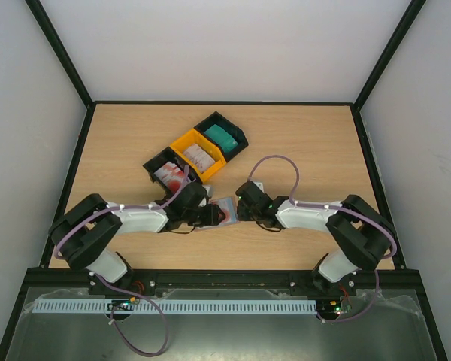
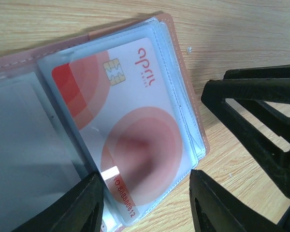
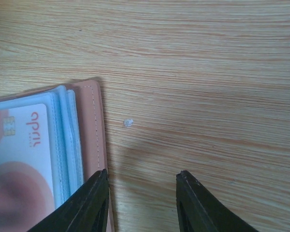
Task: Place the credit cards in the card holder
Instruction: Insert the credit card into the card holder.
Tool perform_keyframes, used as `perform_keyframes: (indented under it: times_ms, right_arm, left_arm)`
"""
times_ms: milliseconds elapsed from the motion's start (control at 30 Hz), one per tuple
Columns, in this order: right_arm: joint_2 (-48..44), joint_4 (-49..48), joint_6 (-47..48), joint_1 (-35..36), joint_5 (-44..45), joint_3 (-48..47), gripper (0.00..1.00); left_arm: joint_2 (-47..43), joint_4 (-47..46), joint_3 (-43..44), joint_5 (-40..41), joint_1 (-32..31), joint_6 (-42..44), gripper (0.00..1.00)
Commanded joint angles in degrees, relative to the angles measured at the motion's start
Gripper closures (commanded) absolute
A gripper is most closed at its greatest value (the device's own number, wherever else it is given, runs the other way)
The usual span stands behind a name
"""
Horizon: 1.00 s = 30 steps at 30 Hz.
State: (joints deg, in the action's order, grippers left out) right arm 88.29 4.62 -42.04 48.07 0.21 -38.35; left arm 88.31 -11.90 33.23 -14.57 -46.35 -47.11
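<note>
The card holder (image 1: 227,210) lies open on the table between my two grippers, pinkish-brown cover down and pale blue-grey pockets up. In the left wrist view a red-and-white credit card (image 2: 130,130) sits in a clear pocket of the card holder (image 2: 195,121), with its near end sticking out. My left gripper (image 2: 147,195) is open, its jaws on either side of that card end. My right gripper (image 3: 142,195) is open at the holder's right edge (image 3: 89,125), its left finger on the cover's rim. More cards lie in three trays: red-and-white (image 1: 171,176), pale (image 1: 198,156) and teal (image 1: 224,136).
Three trays stand in a diagonal row at the back: black (image 1: 156,162), yellow (image 1: 183,142) and black (image 1: 239,129). The right gripper's black fingers (image 2: 261,121) show close beside the holder in the left wrist view. Bare wood lies to the right of the holder (image 3: 208,96).
</note>
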Motion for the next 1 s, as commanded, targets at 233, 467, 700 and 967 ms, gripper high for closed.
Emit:
perform_keyframes:
  times_ms: [233,467,700,967]
  right_arm:
    - [-2.87,1.97,-0.85,-0.09,2.52,1.01,0.63]
    - [-3.91,0.81,-0.42,-0.09,1.68,1.29,0.66]
    - [-3.88,0.26,-0.12,-0.09,1.01,1.2,0.67]
    - [-3.72,-0.24,0.36,-0.1,-0.59,1.01,0.67]
  left_arm:
    - [-0.33,8.2,3.88,3.83,-1.37,2.58,0.4]
    - [-2.86,11.59,4.46,9.24,-1.76,0.31,0.5]
    - [-0.16,11.0,5.27,10.05,-1.68,0.26,0.82]
    - [1.94,11.57,5.33,10.61,-1.66,0.35,0.97]
